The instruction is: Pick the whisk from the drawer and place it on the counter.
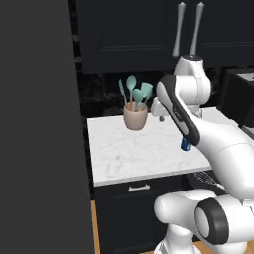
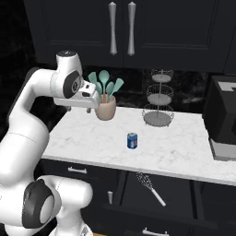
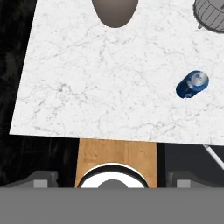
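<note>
The silver whisk (image 2: 150, 186) lies diagonally in the open dark drawer (image 2: 177, 196) under the counter's front edge, wire loops toward the counter. In the hand view its handle (image 3: 214, 156) shows at the right edge, over the drawer (image 3: 190, 159). The white marble counter (image 2: 175, 147) spreads above it. My gripper (image 2: 78, 109) hangs over the counter's left end, next to the utensil cup, well up and to the left of the whisk. Its fingertips (image 3: 41, 179) stand wide apart at the bottom of the hand view; the gripper (image 3: 112, 179) is open and holds nothing.
A tan cup of teal spoons and spatulas (image 2: 105, 108) stands at the counter's back left, a blue can (image 2: 132, 140) near the middle front, a three-tier wire basket stand (image 2: 158, 101) behind it. A dark appliance (image 2: 223, 120) sits at the right. Wooden floor (image 3: 116, 159) lies below.
</note>
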